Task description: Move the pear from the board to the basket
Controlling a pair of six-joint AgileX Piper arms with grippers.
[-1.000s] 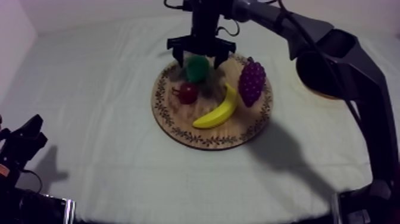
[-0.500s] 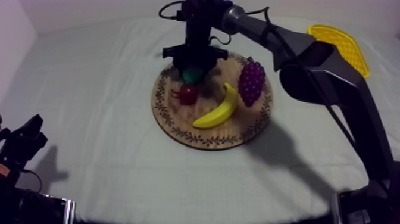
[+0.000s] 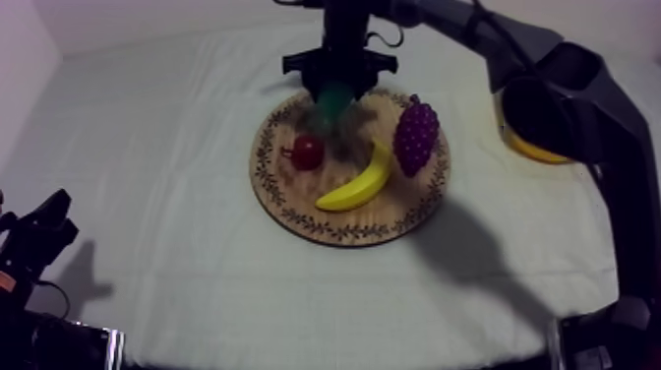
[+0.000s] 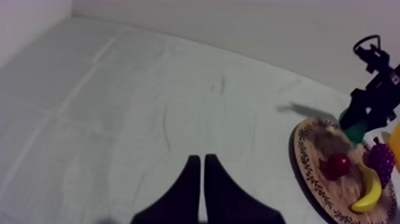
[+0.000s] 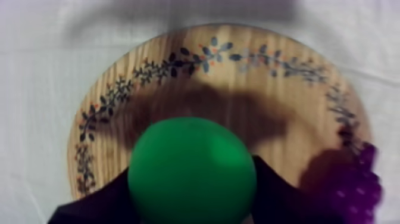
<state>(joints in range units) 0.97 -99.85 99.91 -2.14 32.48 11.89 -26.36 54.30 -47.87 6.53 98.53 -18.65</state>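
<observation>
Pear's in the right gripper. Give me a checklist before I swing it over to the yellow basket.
1. Right gripper shut on the pear: ok.
2. Pear off the wooden board, its shadow apart below it: ok.
3. Bunch of grapes, banana and small red fruit lie on the board, apart from the pear: ok.
4. Yellow basket free inside: cannot tell, the right arm covers most of it.
5. Left gripper nearly shut, far from the board: ok.

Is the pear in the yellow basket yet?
No, the pear is clasped in the right gripper, over the wooden board.
</observation>
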